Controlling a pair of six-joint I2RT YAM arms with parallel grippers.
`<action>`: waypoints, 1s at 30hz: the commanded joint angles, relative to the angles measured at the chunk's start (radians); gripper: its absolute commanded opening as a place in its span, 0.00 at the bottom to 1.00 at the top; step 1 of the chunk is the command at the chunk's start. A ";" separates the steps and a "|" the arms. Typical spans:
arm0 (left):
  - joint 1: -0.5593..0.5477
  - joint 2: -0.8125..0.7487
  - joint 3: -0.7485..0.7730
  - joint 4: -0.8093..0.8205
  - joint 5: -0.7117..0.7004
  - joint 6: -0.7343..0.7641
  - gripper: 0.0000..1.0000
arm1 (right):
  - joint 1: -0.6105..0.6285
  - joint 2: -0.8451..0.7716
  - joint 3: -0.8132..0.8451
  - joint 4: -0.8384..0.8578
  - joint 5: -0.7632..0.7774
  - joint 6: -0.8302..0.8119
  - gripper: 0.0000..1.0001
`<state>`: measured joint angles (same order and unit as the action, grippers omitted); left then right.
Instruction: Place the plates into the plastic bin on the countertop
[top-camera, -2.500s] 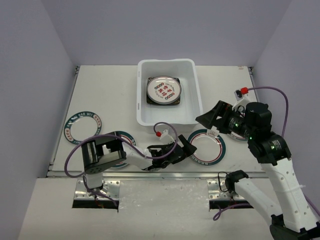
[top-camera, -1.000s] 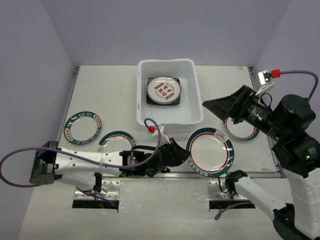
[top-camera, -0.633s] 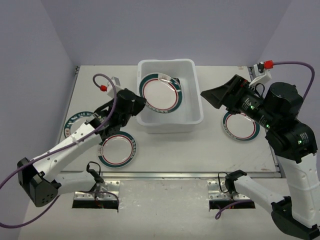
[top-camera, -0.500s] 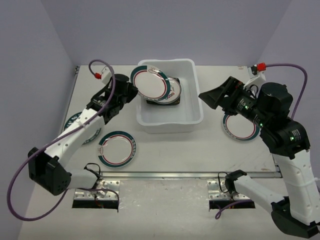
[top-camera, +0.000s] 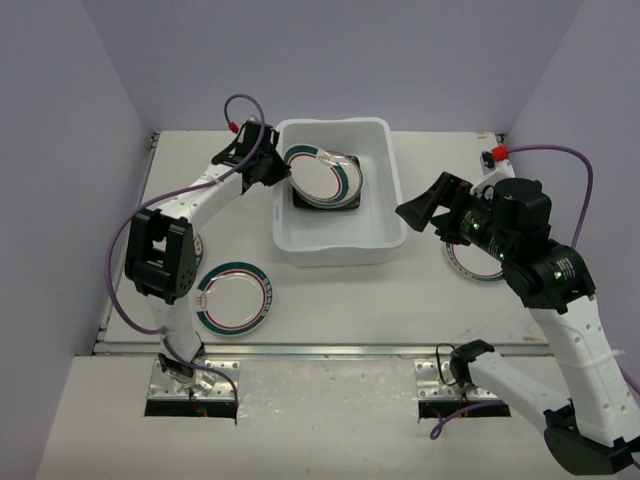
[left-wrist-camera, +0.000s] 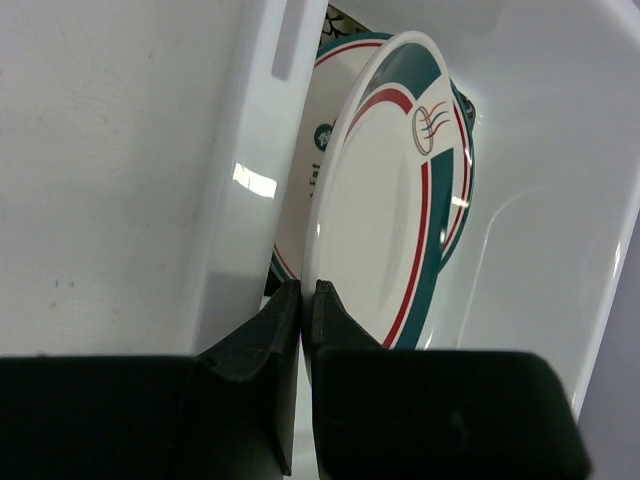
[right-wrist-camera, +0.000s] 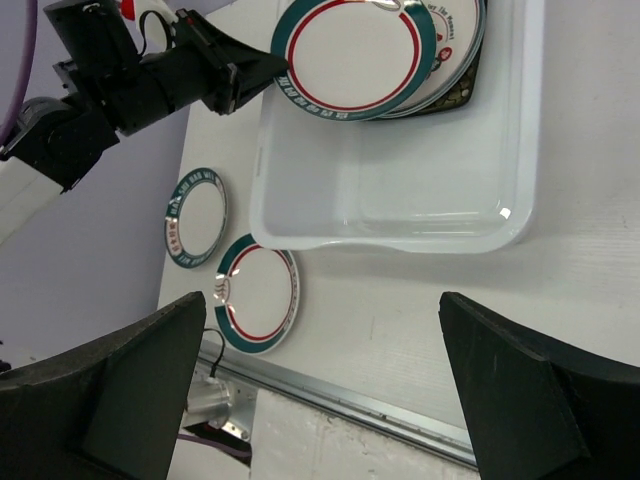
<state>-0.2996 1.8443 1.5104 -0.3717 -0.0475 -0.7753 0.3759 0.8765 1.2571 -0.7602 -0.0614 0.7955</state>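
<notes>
A round white plate with a teal and red rim (top-camera: 322, 178) (left-wrist-camera: 390, 220) (right-wrist-camera: 355, 55) hangs tilted inside the plastic bin (top-camera: 340, 240) (right-wrist-camera: 400, 190), over a smaller plate and a black square plate (top-camera: 299, 203). My left gripper (top-camera: 275, 170) (left-wrist-camera: 308, 300) (right-wrist-camera: 240, 75) is shut on that plate's left rim, right at the bin's left wall (left-wrist-camera: 250, 170). My right gripper (top-camera: 418, 212) (right-wrist-camera: 322, 297) hovers open and empty to the right of the bin. Three more round plates lie on the countertop (top-camera: 440, 310): a front left plate (top-camera: 235, 297) (right-wrist-camera: 258, 305), a far left plate (right-wrist-camera: 197, 215), and a right plate (top-camera: 470, 262) partly under my right arm.
A metal rail (top-camera: 320, 350) (right-wrist-camera: 400, 420) runs along the countertop's near edge. Grey walls close in the left, back and right sides. My left arm stretches along the left half of the table and covers most of the far left plate in the top view.
My left gripper has lifted a plate from the front of the countertop and carried it up and back into the bin. The right arm has shifted slightly higher, its jaws staying wide.
</notes>
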 joint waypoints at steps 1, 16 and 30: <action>0.032 0.080 0.134 0.094 0.127 0.027 0.00 | 0.003 -0.019 -0.006 0.016 0.060 -0.034 0.99; 0.001 0.286 0.472 -0.178 0.100 0.072 1.00 | 0.001 0.109 -0.015 -0.173 0.196 -0.030 0.99; -0.081 0.074 0.625 -0.442 0.006 0.237 1.00 | -0.043 0.262 -0.138 -0.201 0.610 -0.243 0.99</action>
<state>-0.3488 2.1106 2.0196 -0.7150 0.0029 -0.6210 0.3564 1.1226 1.1819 -0.9722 0.3369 0.6763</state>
